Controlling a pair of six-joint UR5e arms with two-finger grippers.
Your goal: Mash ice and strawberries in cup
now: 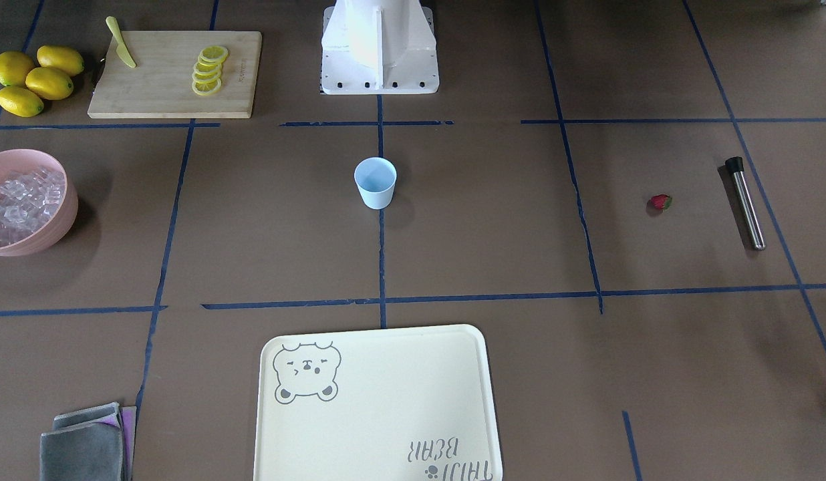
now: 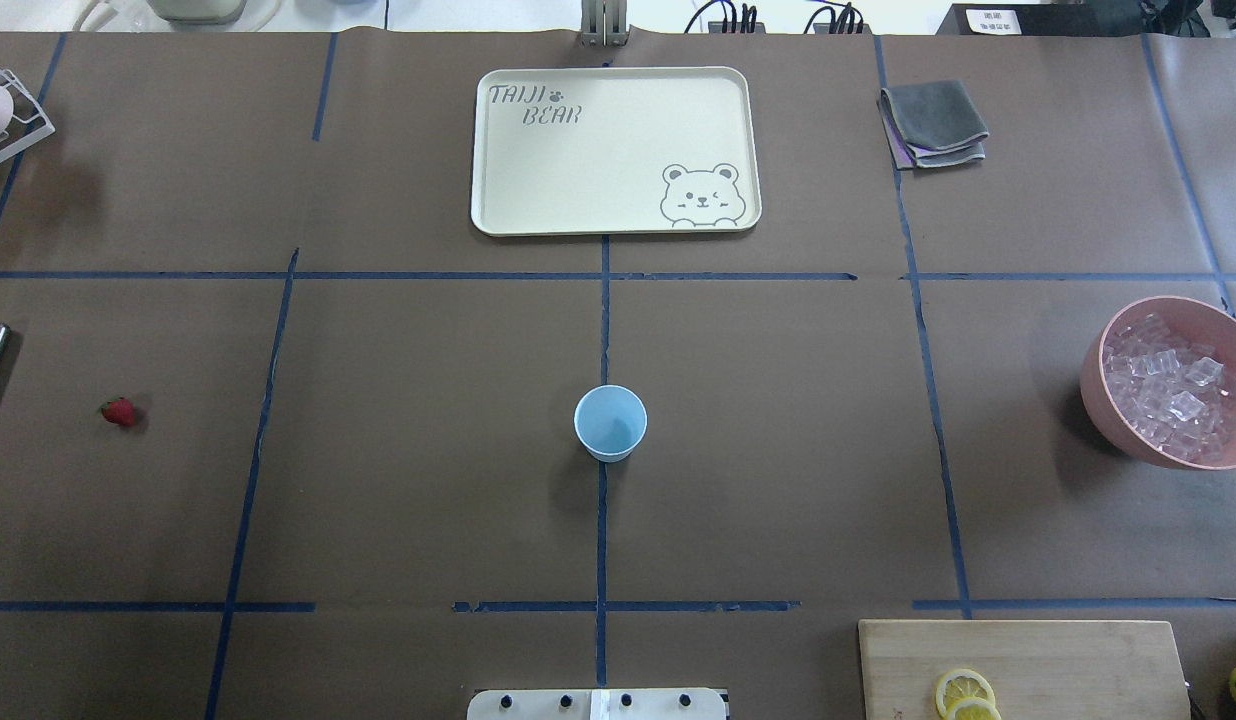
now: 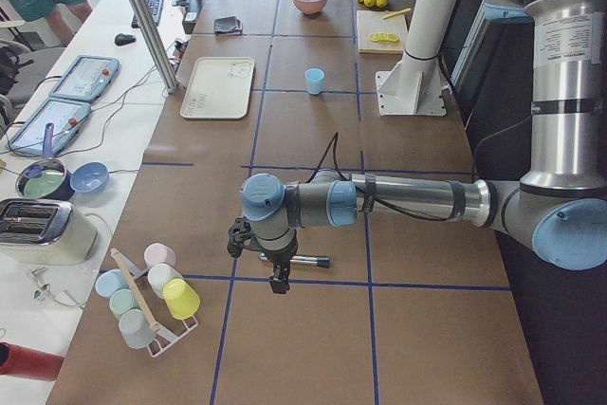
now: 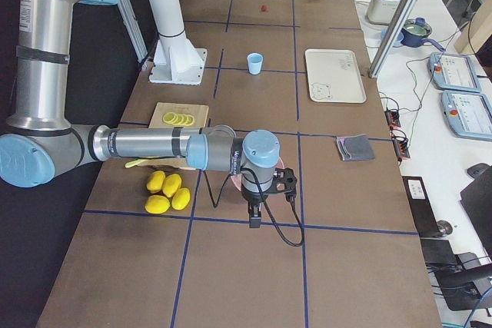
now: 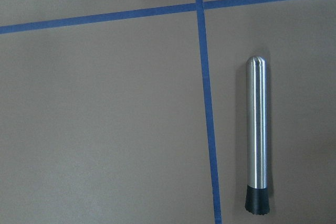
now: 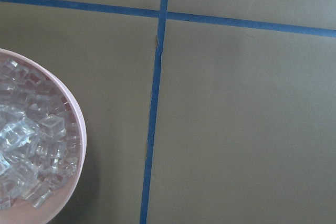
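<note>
while the two silver-and-blue robot arms stretched low over the brown paper-covered table (image 2: 428, 480) crossed with blue tape lines, neither showed in the overhead view. the near left arm (image 3: 408, 198) filled the middle of the left side view, its left gripper (image 3: 279, 282) pointing down; from that view alone i could not tell if it was released or clenched. the right arm (image 4: 146, 144) crossed the right side view likewise, and the right gripper (image 4: 254, 219) was just as hard to judge.

the cream rectangular plastic tray with a bear print (image 2: 598, 170) lay at the top centre of the overhead view. the pale wooden cutting board (image 1: 166, 93) sat at the upper left of the front view, with yellow lemon slices (image 1: 209, 69) on it. the round pink plastic bowl (image 2: 1100, 405) stood at the right edge of the overhead view, holding the pile of clear glassy ice cubes (image 2: 1173, 390).

the small light blue tapered plastic cup (image 2: 610, 423) stood upright near the centre of the overhead view, on a tape line, well apart from the bowl. the steel rod-shaped muddler with a black tip (image 1: 747, 204) lay flat at the right of the front view. the small red strawberry with a green top (image 2: 118, 411) lay on the table at the left of the overhead view, far from the cup.
</note>
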